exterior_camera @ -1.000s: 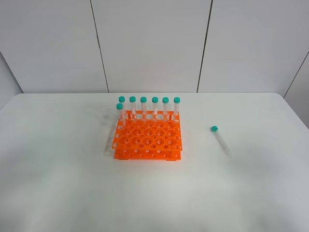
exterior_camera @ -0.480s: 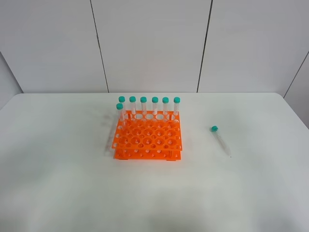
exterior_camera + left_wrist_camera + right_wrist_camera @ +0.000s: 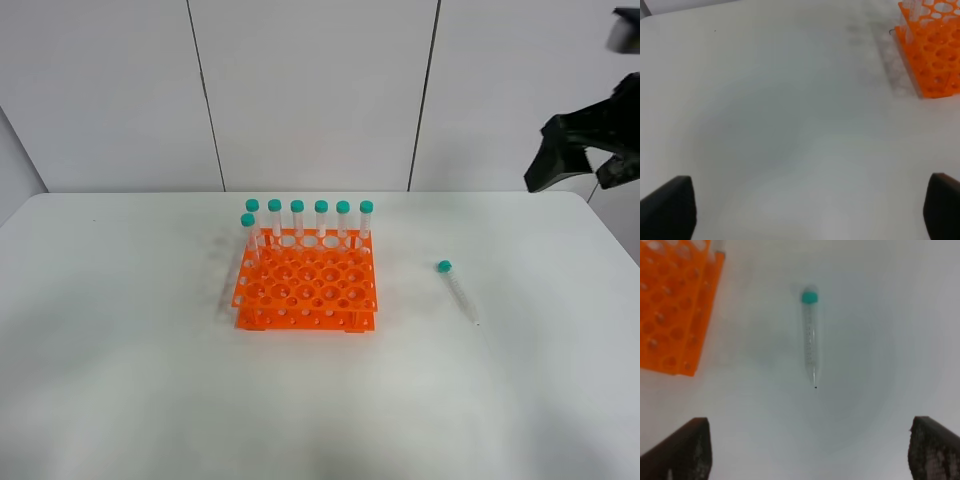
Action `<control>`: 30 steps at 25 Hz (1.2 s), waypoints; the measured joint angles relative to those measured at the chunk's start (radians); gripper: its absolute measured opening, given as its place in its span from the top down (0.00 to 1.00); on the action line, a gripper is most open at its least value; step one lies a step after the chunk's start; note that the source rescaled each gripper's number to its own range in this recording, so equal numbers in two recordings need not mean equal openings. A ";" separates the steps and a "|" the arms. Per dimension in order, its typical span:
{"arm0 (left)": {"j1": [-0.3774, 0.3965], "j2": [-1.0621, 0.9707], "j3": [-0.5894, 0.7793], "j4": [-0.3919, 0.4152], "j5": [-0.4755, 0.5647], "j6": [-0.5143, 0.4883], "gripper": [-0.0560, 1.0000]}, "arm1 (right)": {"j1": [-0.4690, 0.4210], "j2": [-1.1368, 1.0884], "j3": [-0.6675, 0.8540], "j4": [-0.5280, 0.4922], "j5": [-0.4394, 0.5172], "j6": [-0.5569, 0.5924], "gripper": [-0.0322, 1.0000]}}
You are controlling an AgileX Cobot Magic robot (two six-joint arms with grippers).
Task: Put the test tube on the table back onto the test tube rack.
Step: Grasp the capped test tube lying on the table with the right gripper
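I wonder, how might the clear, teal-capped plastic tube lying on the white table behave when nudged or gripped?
The slim clear plastic tube is round and lies flat, so it probably rolls if nudged. It appears empty, so it is likely light. Its smooth tapered tip may slip in a grip.

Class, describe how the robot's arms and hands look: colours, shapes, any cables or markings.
The right arm is black and angular, though blurred. The left hand and right hand each show two dark, blocky fingers; the right's look brownish. No cables or markings show.
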 joint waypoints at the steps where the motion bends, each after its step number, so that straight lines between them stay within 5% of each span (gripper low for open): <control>1: 0.000 0.000 0.000 0.000 0.000 0.000 0.00 | 0.000 0.051 -0.018 0.000 0.000 0.000 0.10; 8: 0.000 0.000 0.000 0.000 0.000 0.000 0.00 | 0.040 0.290 -0.060 0.001 -0.007 0.000 0.17; 18: 0.000 0.000 0.000 -0.001 0.000 0.000 0.00 | 0.197 0.481 -0.074 -0.196 -0.053 0.115 0.26; 30: 0.000 0.000 0.000 -0.001 0.000 0.000 0.00 | 0.183 0.673 -0.285 -0.130 0.026 0.184 0.26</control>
